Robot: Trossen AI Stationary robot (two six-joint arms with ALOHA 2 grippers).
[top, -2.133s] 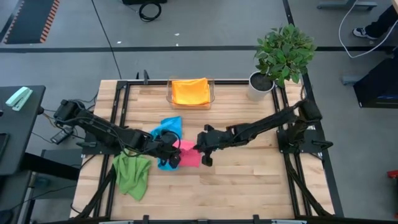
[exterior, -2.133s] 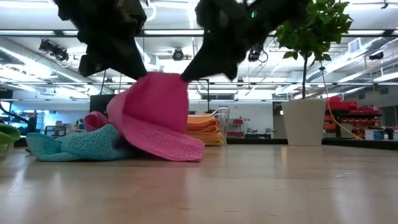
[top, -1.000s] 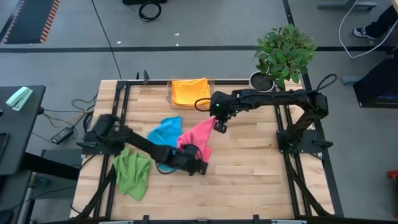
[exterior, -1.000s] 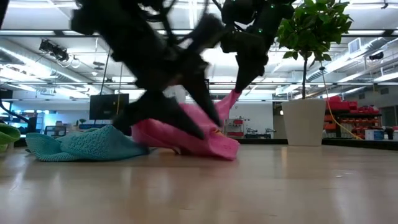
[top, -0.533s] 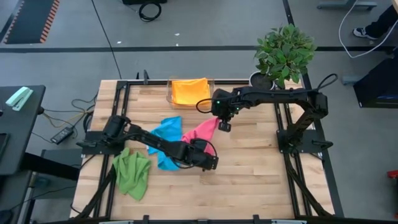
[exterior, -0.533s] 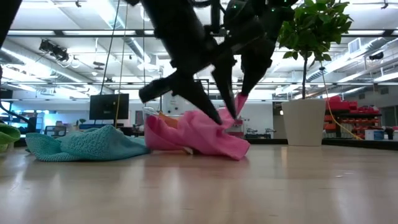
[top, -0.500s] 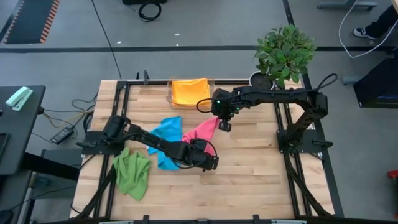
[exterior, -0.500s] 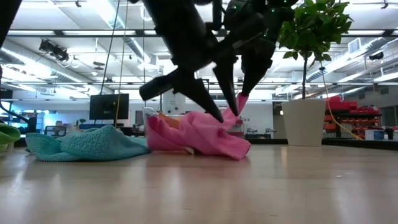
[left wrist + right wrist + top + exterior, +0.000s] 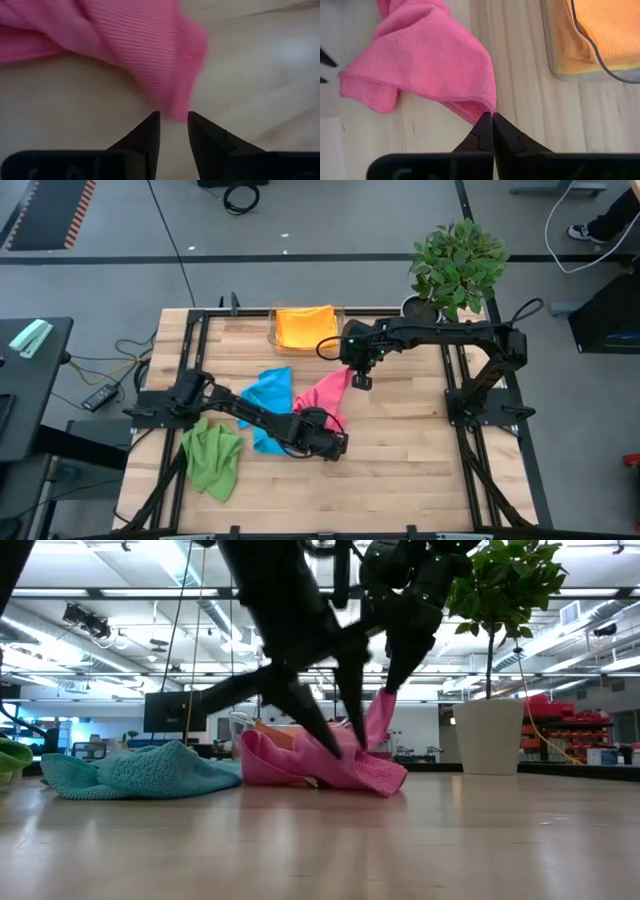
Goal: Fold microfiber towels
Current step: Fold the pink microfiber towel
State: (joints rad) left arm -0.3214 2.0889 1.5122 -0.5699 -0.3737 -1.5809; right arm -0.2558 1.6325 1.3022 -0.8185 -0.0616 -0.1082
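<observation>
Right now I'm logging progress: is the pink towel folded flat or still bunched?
Bunched. The pink towel lies rumpled, one corner pinched in the shut right gripper, another tip between the left gripper's parted fingers.

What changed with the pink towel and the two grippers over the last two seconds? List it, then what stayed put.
The right gripper carried its pinched corner of the pink towel toward the tray side, stretching the cloth out. The left gripper swung down toward the table's middle, to the towel's opposite corner, fingers narrowly apart around its tip. Unmoved: blue towel, green towel, orange towel, plant.
</observation>
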